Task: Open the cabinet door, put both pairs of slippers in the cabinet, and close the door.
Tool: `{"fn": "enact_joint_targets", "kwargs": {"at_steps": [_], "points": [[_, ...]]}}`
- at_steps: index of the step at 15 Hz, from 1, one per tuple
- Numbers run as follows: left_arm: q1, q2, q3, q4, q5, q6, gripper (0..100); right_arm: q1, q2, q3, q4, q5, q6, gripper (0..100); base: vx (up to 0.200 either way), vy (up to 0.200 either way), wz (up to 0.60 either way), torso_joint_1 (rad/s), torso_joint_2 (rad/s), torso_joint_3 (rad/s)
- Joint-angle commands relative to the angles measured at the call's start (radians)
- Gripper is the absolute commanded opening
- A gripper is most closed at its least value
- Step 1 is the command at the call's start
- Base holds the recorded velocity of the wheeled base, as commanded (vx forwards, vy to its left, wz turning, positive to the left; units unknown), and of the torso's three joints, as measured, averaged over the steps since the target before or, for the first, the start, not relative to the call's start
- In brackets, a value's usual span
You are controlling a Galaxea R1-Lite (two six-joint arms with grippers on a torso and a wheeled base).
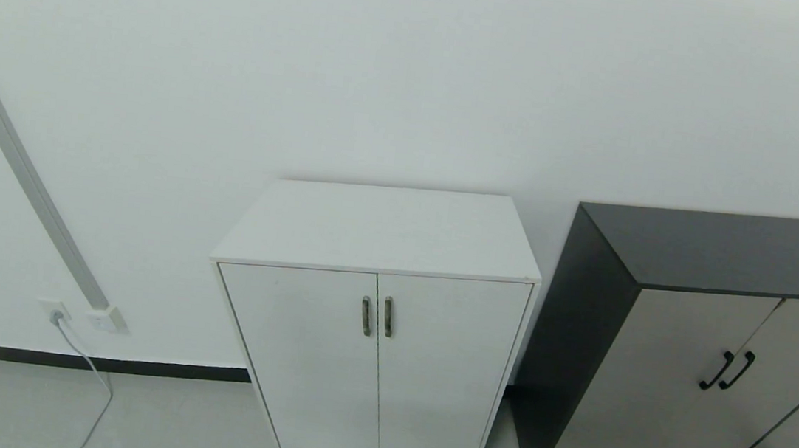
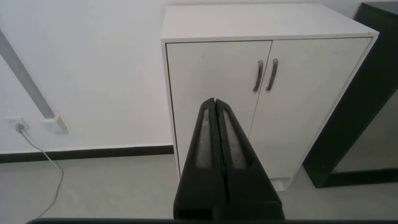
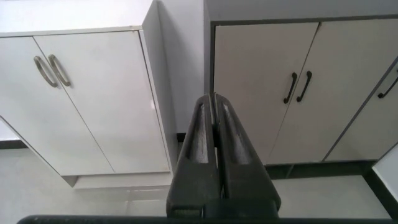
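White cabinet (image 1: pixel 303 362) stood upright against wall (image 1: pixel 386 67), doors shut; paired handles (image 1: pixel 366 315) set vertical at centre seam; left jaws and right jaws pressed together, nothing held.

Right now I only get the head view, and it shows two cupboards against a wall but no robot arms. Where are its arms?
Observer: The left gripper is held out towards the white cabinet. It is lined up with the left door but well short of it, and its jaws are shut on nothing.
Operator: And the other arm?
Observer: The right gripper faces the gap between the white cabinet and the dark cabinet. Its jaws are also shut and empty.
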Motion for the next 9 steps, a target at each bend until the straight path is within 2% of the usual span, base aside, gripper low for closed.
{"fn": "enact_joint_targets", "kwargs": {"at_steps": [1,9], "points": [[-0.001,0.001,0.000,0.000,0.001,0.001,0,0.000,0.002,0.000,0.002,-0.001,0.001,0,0.000,0.000,0.00,0.000,0.00,0.000],[-0.001,0.001,0.000,0.000,-0.001,0.001,0,0.000,0.002,0.000,0.002,-0.002,0.001,0,0.000,0.000,0.00,0.000,0.00,0.000]]}}
